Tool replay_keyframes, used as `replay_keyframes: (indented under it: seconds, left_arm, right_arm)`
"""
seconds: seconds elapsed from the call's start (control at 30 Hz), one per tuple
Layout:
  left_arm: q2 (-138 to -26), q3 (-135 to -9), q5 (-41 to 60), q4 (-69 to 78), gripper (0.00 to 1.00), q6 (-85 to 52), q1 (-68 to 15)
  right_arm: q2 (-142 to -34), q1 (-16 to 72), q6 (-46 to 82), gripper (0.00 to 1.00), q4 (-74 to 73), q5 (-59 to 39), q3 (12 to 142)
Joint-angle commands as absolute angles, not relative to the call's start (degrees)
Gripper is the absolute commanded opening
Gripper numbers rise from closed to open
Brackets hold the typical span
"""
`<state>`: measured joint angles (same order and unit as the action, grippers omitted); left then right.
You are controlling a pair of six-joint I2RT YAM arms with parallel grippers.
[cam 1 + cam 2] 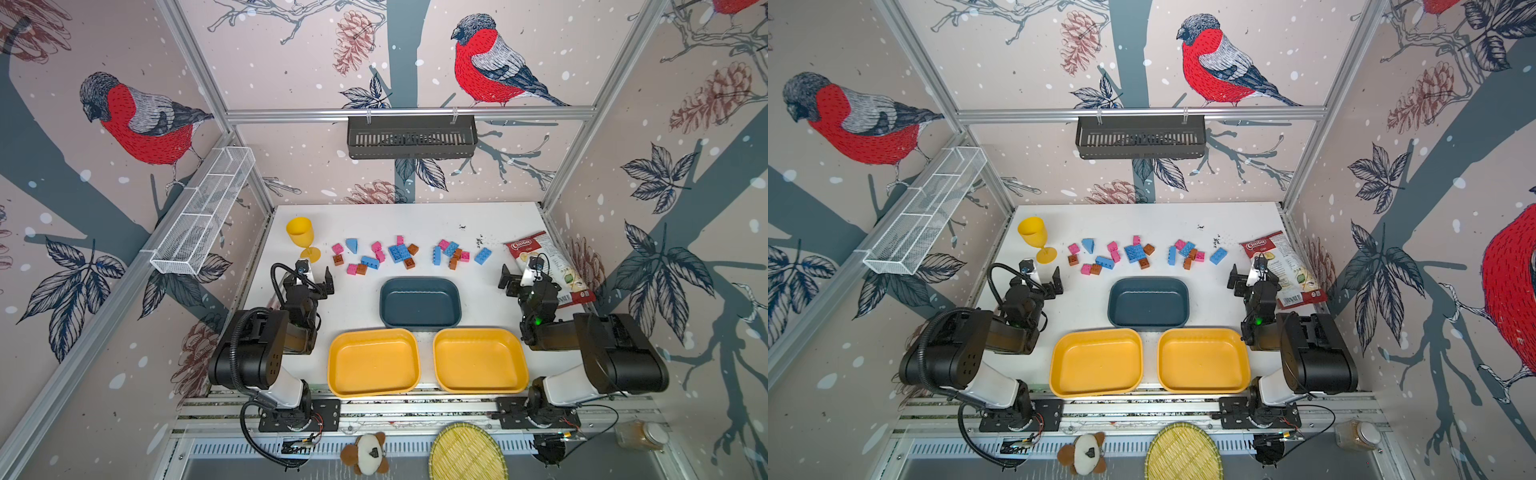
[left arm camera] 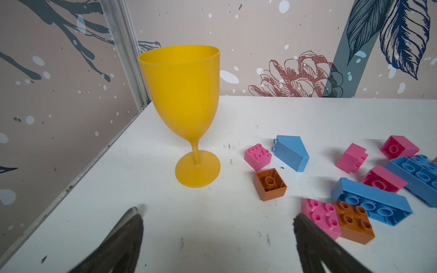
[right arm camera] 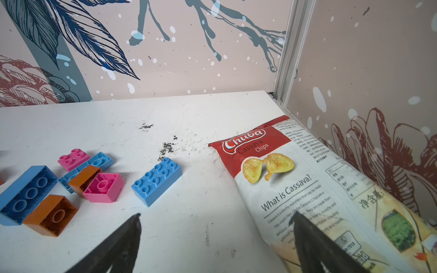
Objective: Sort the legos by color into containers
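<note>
Several legos in pink, light blue and brown (image 1: 398, 252) (image 1: 1133, 252) lie scattered in a band across the far half of the white table. Nearer stand three empty containers: a dark teal tray (image 1: 419, 305) and two yellow-orange trays (image 1: 372, 361) (image 1: 480, 360). My left gripper (image 1: 316, 270) (image 2: 216, 212) hovers open near the band's left end, with a pink brick (image 2: 319, 216) beside one finger. My right gripper (image 1: 517, 270) (image 3: 217, 214) is open near the right end, short of a blue brick (image 3: 156, 180). Neither holds anything.
A yellow goblet (image 1: 300, 232) stands at the far left by the left gripper. A chips bag (image 1: 552, 266) (image 3: 295, 189) lies along the right wall, under one right finger. A black basket (image 1: 411, 137) and a white mesh basket (image 1: 203, 212) hang on the walls.
</note>
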<state>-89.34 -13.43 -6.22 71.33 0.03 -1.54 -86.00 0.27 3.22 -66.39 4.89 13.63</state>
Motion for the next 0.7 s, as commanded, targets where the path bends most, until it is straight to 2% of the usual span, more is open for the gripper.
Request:
replay_keyframes:
  seconds: [0.0, 0.5, 0.67]
  left_arm:
    - [-89.2, -13.4, -5.9, 74.6, 0.98, 0.4, -1.4]
    - [-88.0, -13.3, -5.3, 74.1, 0.98, 1.2, -1.8]
    - [-81.3, -15.8, -8.6, 65.0, 0.98, 2.9, -4.1]
  right_arm:
    - [-86.1, 0.1, 3.8, 0.99, -67.9, 4.4, 13.8]
    - [-84.9, 0.1, 3.2, 1.00, -68.2, 3.7, 13.8]
    - [-79.0, 0.6, 2.2, 0.99, -55.7, 2.8, 18.0]
